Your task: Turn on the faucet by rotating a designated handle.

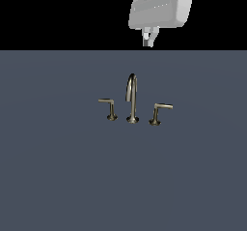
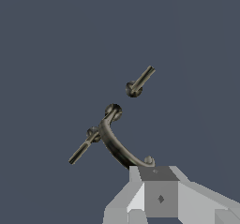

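The faucet (image 1: 132,99) is seen standing on the flat slate-grey worktop (image 1: 58,177), slightly above the middle of the exterior view. Its tall arched spout (image 1: 131,92) is set in the centre on a flared base. A lever handle is placed at each side, just beside the spout but not touching it.

The designated handle (image 1: 159,112) is found on the exterior view's right, its thin arm pointing away from the spout (it looks the brighter and larger of the two). The twin lever (image 1: 108,107) is found on the exterior view's left, likewise pointing outward.

The tool (image 1: 149,38) is held high above and behind the faucet, well apart from every part of it. Nothing is gripped by it. How far it is opened cannot be told from either view.
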Controlling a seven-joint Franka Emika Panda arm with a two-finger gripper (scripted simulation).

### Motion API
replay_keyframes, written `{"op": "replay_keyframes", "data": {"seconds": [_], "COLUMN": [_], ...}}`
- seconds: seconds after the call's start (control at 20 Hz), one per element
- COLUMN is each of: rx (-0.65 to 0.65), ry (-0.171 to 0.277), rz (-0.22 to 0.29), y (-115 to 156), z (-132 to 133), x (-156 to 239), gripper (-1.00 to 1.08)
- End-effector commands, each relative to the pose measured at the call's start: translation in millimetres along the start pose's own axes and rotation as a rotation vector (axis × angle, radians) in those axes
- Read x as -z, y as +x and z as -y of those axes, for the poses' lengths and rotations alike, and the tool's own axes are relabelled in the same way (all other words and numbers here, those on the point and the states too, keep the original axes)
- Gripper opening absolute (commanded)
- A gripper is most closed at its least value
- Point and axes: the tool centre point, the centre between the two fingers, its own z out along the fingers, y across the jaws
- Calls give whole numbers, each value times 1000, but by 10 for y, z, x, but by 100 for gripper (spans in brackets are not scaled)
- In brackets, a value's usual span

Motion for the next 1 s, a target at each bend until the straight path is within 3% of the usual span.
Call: {"op": "replay_keyframes", "data": {"seconds": [0.0, 0.55, 0.95], "rx": [-87, -453, -637], "ry": [-1, -16, -23], "rz": [-5, -49, -86], "y": [175, 901, 1246], "z": [50, 93, 7], "x": [-212, -1216, -1779], "gripper": [-100, -100, -100]}}
